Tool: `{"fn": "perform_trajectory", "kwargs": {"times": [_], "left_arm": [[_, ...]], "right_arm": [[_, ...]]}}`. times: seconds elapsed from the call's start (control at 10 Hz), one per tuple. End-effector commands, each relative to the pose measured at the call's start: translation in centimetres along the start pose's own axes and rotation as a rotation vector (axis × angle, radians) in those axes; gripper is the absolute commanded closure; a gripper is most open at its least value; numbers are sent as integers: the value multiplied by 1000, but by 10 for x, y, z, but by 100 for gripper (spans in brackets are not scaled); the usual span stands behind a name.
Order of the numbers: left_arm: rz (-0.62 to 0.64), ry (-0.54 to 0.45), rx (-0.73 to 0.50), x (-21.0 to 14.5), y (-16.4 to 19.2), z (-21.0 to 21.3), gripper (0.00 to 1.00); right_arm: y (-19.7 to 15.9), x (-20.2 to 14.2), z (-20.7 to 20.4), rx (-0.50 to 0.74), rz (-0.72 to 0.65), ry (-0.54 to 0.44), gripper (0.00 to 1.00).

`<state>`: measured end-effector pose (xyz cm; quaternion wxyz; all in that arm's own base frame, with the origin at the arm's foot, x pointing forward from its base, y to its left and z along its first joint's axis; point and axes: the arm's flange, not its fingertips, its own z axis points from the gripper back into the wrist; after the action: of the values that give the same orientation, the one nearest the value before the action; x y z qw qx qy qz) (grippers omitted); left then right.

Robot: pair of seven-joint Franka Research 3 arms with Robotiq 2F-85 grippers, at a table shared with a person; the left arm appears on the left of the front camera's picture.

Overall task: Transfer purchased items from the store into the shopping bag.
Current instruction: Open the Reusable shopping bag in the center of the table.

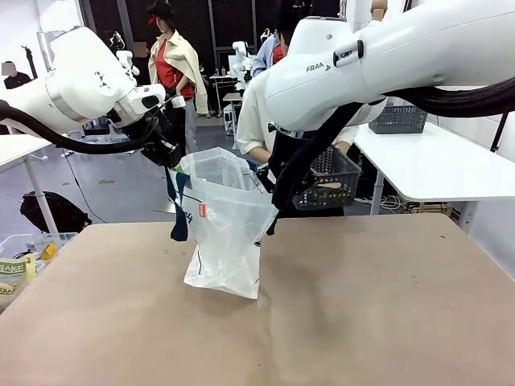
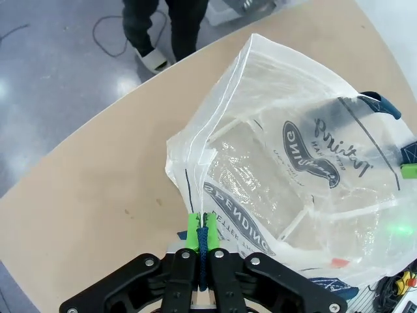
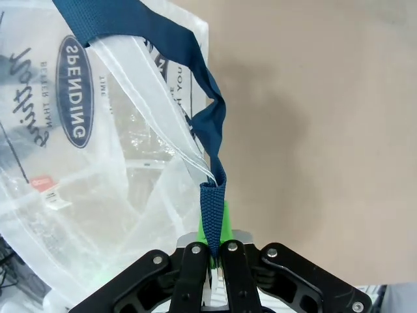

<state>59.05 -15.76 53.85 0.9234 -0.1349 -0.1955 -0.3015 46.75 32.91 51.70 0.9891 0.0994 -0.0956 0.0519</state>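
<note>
The shopping bag [image 1: 224, 233], translucent and crinkly with navy strap handles and a small red tag, hangs upright with its bottom resting on the tan table [image 1: 362, 305]. My left gripper [image 1: 166, 151] holds it up at its left top. In the left wrist view that gripper [image 2: 203, 236] is shut on a navy strap, with the bag [image 2: 293, 163] spread open beyond it. In the right wrist view my right gripper [image 3: 214, 218] is shut on the other navy strap [image 3: 195, 59], beside the bag [image 3: 98, 169] with its dark oval logo. The bag's mouth is held apart between the two grippers.
A person stands at the far side behind the bag, holding a dark lattice basket [image 1: 331, 181]. Another grey basket [image 1: 398, 119] sits on the white table at right. A clear bin with packaged goods [image 1: 20, 261] stands at the left edge.
</note>
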Motion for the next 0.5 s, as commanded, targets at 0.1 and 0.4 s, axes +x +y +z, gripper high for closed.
{"fn": "perform_trajectory", "kwargs": {"times": [0.1,0.4], "left_arm": [[-5,5,3,0,-1,-2,100],[-5,5,3,0,-1,-2,100]], "right_arm": [[2,-1,1,1,5,-2,100],[2,-1,1,1,5,-2,100]]}}
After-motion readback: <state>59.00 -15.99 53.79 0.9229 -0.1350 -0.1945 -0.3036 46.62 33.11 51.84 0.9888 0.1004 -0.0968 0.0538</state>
